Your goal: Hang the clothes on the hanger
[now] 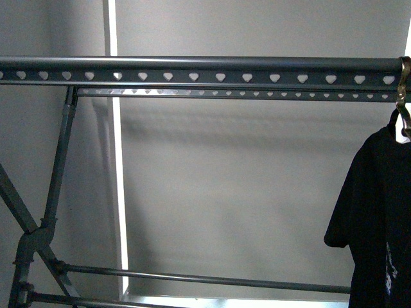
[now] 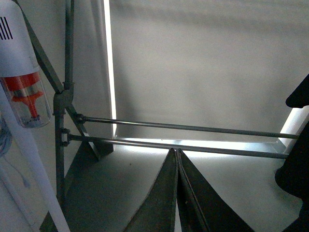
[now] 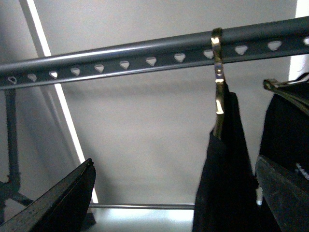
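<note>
The dark grey hanger rack's rail (image 1: 192, 64) with heart-shaped holes runs across the top of the front view. The black clothes (image 1: 379, 218) hang at its far right end by a shiny wire hook (image 1: 403, 83). Neither gripper shows in the front view. In the right wrist view the hook (image 3: 218, 63) sits over the rail (image 3: 120, 60) and the black clothes (image 3: 227, 183) hang below it. My right gripper (image 3: 174, 162) is open, with the clothes between its fingers, apart from them. My left gripper (image 2: 175, 152) is shut and empty, low before the rack's lower bars (image 2: 193, 128).
A white stick vacuum with an orange part (image 2: 24, 92) stands by the rack's crossed legs (image 1: 38, 231). A second wire hanger (image 3: 285, 89) with dark fabric (image 3: 285, 125) shows beside the hung clothes. A grey wall with a bright vertical strip (image 1: 115, 160) is behind.
</note>
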